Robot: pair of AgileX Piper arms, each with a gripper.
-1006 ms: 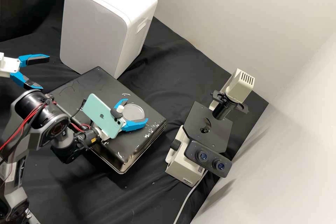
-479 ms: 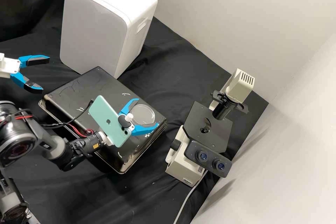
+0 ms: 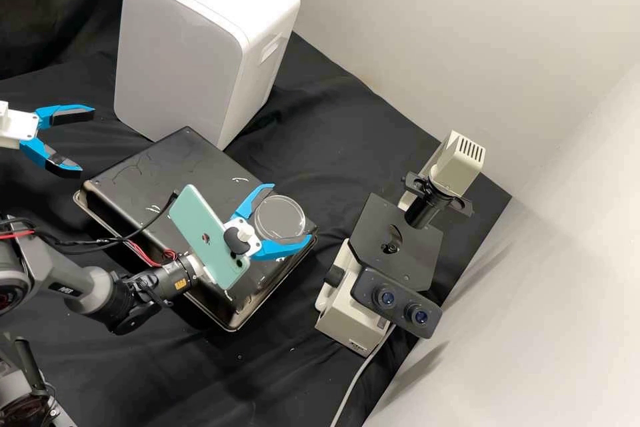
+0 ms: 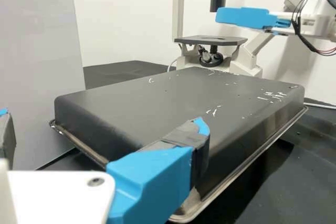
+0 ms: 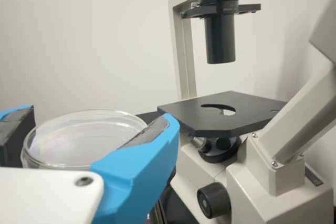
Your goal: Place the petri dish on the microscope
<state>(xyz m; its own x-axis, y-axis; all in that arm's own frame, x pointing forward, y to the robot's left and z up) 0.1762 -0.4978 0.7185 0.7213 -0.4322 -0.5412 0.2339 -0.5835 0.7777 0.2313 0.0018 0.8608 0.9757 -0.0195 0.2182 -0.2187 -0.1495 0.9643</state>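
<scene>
High view, change: the right gripper (image 3: 289, 213) has carried the petri dish (image 3: 279, 217) from the middle of the black tray (image 3: 153, 173) out to the tray corner nearest the microscope (image 3: 373, 293), and the dish now rides higher above the tray.
High view, meaning: the lift looks done and the transfer is under way; the dish is not yet over the stage (image 3: 393, 235).
High view, left gripper: the left gripper (image 3: 81, 139) keeps its place off the tray's far-left corner, its 2 fingers spread wide with nothing between them.
High view, room: bare black cloth separates the tray edge from the stage; the white box (image 3: 200, 40) stands well behind that path.
Left wrist view, edges: the tray (image 4: 178, 103) shows a bare top and a low rim around its base; beyond it a blue finger (image 4: 252, 17) of the other arm reads higher than the stage (image 4: 210, 39).
Right wrist view, grip: the gripper (image 5: 97, 119) clamps the petri dish (image 5: 84, 137) by its side wall, 1 finger on each side, the dish level.
Right wrist view, edges: the stage (image 5: 252, 114) lies ahead, its near edge about level with the dish rim, so the base probably needs more height to clear it.
Right wrist view, headroom: the condenser (image 5: 219, 30) hangs over the stage hole (image 5: 218, 108); the gap looks enough for a flat dish.
</scene>
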